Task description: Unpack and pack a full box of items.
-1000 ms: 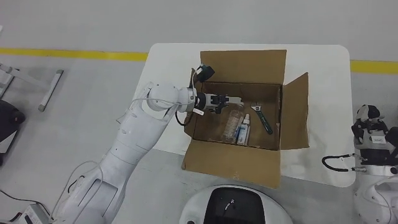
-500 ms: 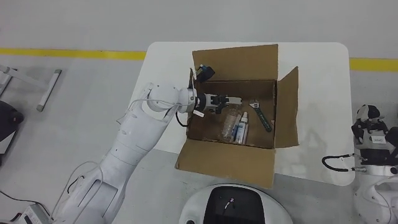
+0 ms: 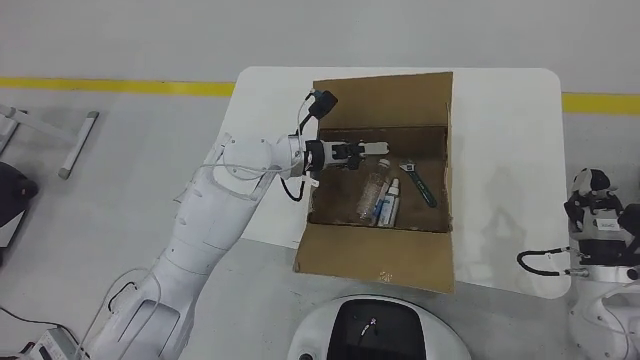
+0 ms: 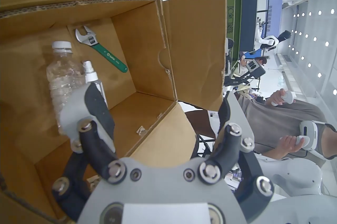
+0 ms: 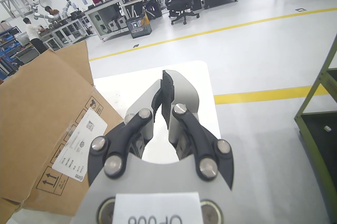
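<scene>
Inside the open box, the left gripper hangs with jaws spread near the cap end of the clear bottle, which lies lengthwise toward the robot.

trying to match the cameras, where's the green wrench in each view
Top view: wrench on the box floor, between spray bottle and side wall.
Left wrist view: wrench in the far corner, past the spray bottle.
Right wrist view: box seen from outside; its wall hides the contents.
Shared landmark: the box.
</scene>
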